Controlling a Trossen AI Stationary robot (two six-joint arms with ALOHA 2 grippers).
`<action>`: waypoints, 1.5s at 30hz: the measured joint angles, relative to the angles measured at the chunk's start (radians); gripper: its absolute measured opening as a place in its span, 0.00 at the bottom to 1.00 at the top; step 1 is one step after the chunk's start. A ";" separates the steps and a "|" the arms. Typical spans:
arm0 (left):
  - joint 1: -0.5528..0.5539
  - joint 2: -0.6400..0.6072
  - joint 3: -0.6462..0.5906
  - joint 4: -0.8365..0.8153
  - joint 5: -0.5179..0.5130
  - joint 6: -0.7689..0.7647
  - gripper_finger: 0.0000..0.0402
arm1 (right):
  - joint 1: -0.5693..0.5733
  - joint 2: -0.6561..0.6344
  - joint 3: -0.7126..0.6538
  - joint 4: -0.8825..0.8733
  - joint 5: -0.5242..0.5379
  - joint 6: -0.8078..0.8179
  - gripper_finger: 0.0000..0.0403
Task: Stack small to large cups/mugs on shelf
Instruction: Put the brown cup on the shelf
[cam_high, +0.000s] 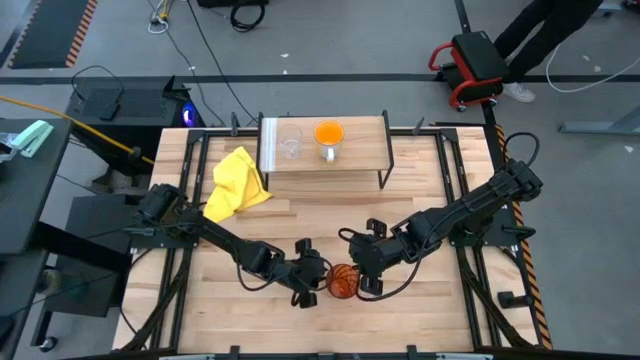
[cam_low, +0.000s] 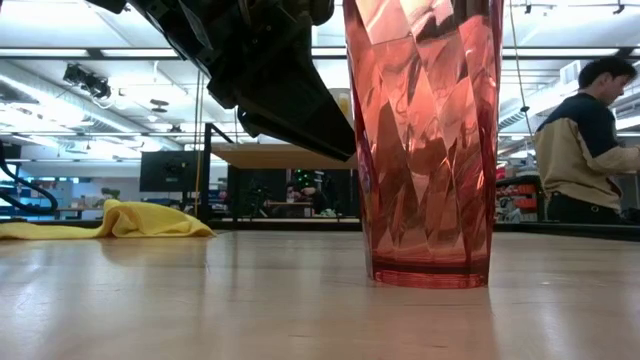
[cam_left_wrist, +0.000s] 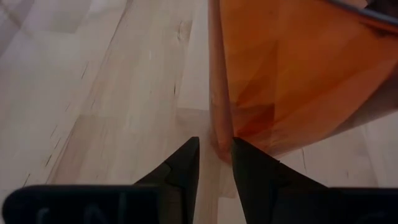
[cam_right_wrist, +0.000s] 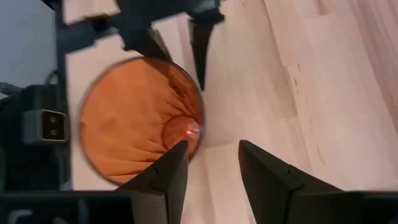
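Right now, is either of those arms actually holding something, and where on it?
No: the left gripper is part open beside the orange tumbler, which stands on the table. The right gripper is open beside the tumbler, holding nothing.

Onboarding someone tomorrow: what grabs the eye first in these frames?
The tall faceted amber-orange translucent tumbler stands upright on the near part of the wooden tabletop, filling the low view. The left gripper is part open at its side, while the right gripper sits open beside it. Farther back, a small clear glass and an orange mug with a white handle sit on the low light-wood shelf, a crumpled yellow cloth beside it.
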 joint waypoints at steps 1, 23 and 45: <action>0.000 0.000 0.000 0.000 0.000 0.000 0.25 | -0.002 0.003 0.000 -0.007 0.001 0.000 0.37; 0.000 0.000 0.000 0.009 0.000 0.008 0.25 | 0.007 0.073 -0.009 0.005 -0.003 0.003 0.37; 0.000 0.000 0.000 0.009 0.000 0.009 0.25 | 0.006 0.072 -0.009 0.011 -0.022 -0.025 0.03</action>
